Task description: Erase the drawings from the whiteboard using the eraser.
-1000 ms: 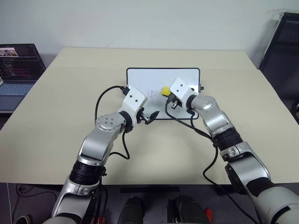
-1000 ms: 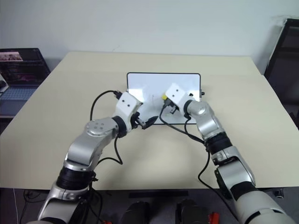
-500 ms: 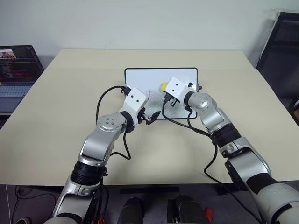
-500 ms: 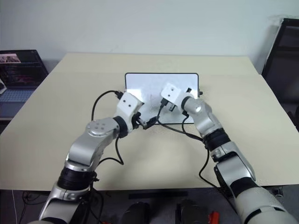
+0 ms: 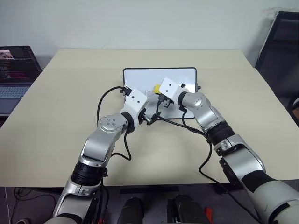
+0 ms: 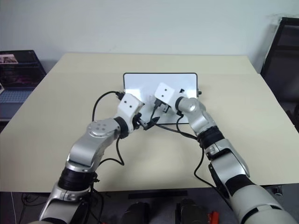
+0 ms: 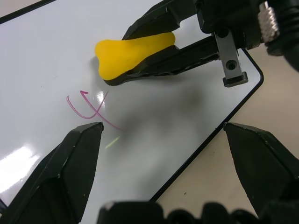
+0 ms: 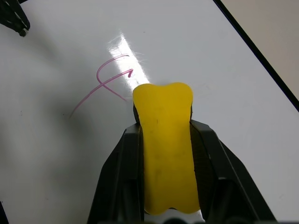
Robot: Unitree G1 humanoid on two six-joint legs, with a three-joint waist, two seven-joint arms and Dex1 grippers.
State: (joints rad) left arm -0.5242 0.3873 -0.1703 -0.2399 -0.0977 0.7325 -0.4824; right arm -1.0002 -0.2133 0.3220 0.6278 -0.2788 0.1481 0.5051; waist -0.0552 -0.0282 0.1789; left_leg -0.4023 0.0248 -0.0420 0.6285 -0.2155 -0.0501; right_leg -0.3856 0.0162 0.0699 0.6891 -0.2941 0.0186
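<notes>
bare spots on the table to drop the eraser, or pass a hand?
Free: the beige tabletop left of the black-framed white board, the strip beyond it, and the right side. Crowded: the board's near edge, where the left pincer is, and its middle, where the right pincer holds the yellow eraser.

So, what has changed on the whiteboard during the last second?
The right gripper, shut on the eraser, slid left across the whiteboard toward the last pink stroke. The left gripper stayed open at the board's near edge. The board did not move.
</notes>
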